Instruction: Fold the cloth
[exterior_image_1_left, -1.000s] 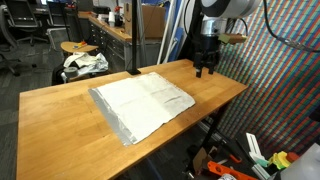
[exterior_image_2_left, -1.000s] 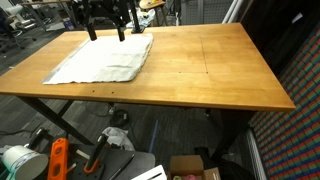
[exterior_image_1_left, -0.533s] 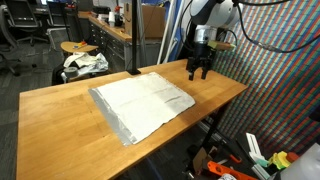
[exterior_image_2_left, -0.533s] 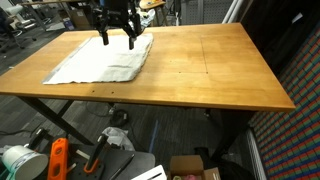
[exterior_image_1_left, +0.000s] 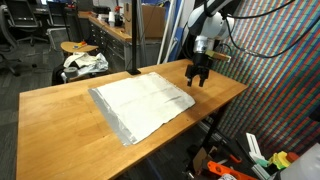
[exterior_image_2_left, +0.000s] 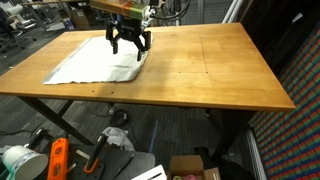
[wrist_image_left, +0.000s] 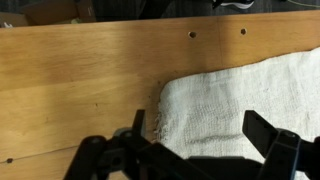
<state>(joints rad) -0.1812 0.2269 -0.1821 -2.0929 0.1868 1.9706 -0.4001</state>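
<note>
So the black Robotiq gripper (exterior_image_2_left: 130, 45) is hanging low over the table with its jaws spread wide and nothing pinched between them. In the wrist view the gripper (wrist_image_left: 195, 160) is showing its two dark fingers (wrist_image_left: 108, 160) along the bottom of the frame. One is sitting over bare wood and the other over fabric. I can't tell whether the tips are actually touching anything.

The flat off-white rectangular cloth (wrist_image_left: 250, 90) is lying right under the gripper. Its frayed short edge is running down between the fingers, and the rest is spreading away to one side. In both exterior views the cloth (exterior_image_1_left: 140, 100) is lying fully opened out on the light wooden tabletop (exterior_image_1_left: 60, 120). The gripper (exterior_image_1_left: 199, 76) is hovering at the end of the cloth nearest the robot's base, close to a corner. From the other side, the cloth (exterior_image_2_left: 95, 60) is stretching away from the gripper towards the table's far end, and most of the tabletop (exterior_image_2_left: 210, 70) is showing plain wood.

Further out, a round stool with a crumpled pale bundle in front of it (exterior_image_1_left: 82, 62) is standing behind the table. A colourful woven-pattern wall panel (exterior_image_1_left: 285, 80) is filling the space behind the arm.
</note>
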